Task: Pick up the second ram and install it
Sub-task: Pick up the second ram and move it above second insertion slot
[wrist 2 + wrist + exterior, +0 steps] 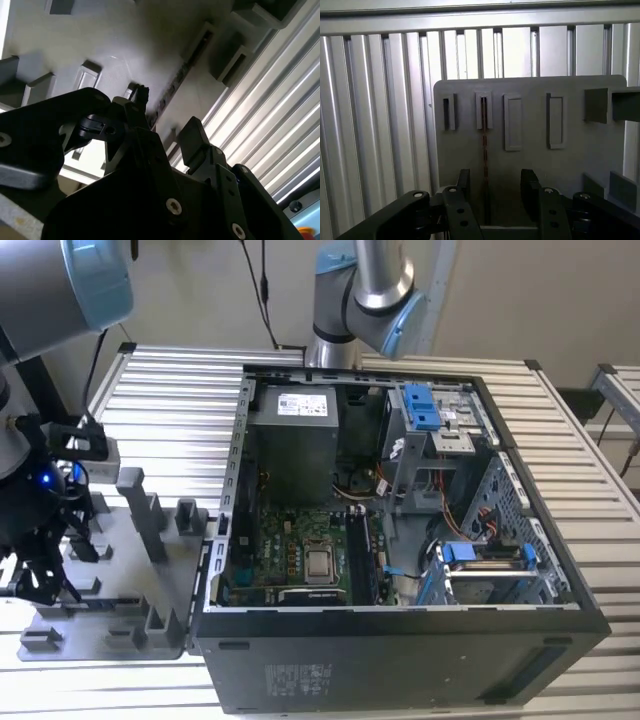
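Observation:
The second ram is a thin dark stick standing on edge in a slot of the grey tray. In the second wrist view the ram shows as a narrow dark strip running across the tray. My gripper hangs over the tray at the exterior view's left. It is open. In both wrist views its two black fingers stand on either side of the ram, which lies closer to one finger. Nothing is gripped. In the second wrist view the gripper sits just above the tray floor.
An open computer case lies on the slatted metal table, to the exterior view's right of the tray, with its motherboard exposed. Grey upright posts rise from the tray. A second arm's base stands behind the case.

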